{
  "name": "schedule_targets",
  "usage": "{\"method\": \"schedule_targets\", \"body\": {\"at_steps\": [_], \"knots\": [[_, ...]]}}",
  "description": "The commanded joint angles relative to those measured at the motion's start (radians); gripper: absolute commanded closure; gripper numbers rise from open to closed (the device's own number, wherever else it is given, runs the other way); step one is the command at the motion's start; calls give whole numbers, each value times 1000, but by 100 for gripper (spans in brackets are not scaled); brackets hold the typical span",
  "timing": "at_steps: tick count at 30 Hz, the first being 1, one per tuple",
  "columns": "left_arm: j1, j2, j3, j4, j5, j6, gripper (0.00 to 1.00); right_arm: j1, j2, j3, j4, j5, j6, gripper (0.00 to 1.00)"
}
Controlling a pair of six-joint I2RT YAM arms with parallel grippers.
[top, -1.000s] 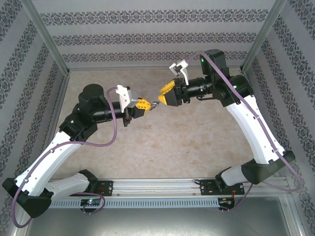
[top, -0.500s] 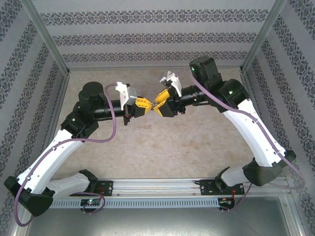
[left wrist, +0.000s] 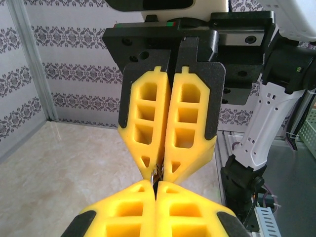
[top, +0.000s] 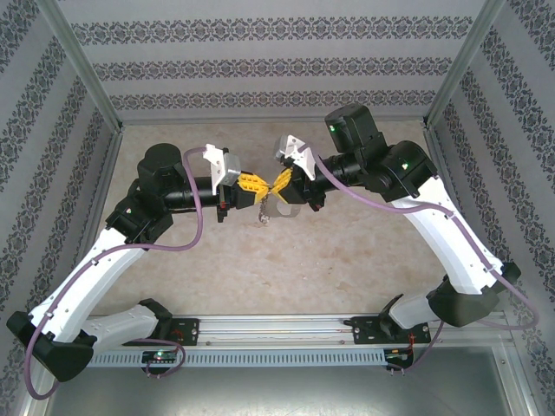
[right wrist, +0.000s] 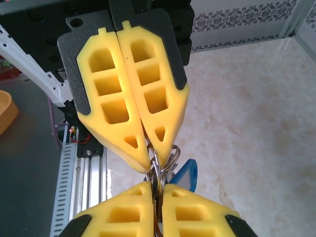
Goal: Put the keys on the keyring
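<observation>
Hanging keyring [right wrist: 158, 167], open tabletop [top: 347, 251] all around

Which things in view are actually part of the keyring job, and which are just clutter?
Part of the job:
- keyring, pinched between both sets of shut fingers
- blue-headed key, hanging beside the rings
- left gripper
- right gripper

Not part of it:
- table
- patterned walls
- orange object, beyond the table's rail

Beneath me lies a beige marble-patterned table [top: 347, 260], patterned panels [top: 277, 65] walling three sides, my two bases [top: 166, 319] bolted to the rail [top: 277, 333] at its near edge.
</observation>
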Motion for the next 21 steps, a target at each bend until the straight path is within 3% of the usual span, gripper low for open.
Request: {"method": "schedule_targets", "body": {"at_steps": [1, 11, 16, 21], "knots": [[17, -7, 37, 47, 2, 5, 100, 20, 1, 16, -66, 15, -30, 90], [27, -3, 32, 52, 4, -1, 100, 20, -10, 3, -46, 73, -27, 100], [25, 13, 47, 26, 4, 12, 100, 39, -8, 13, -21, 185, -29, 100], [25, 16, 75, -69, -72, 95, 68, 79, -7, 23, -12, 387, -75, 100]]}}
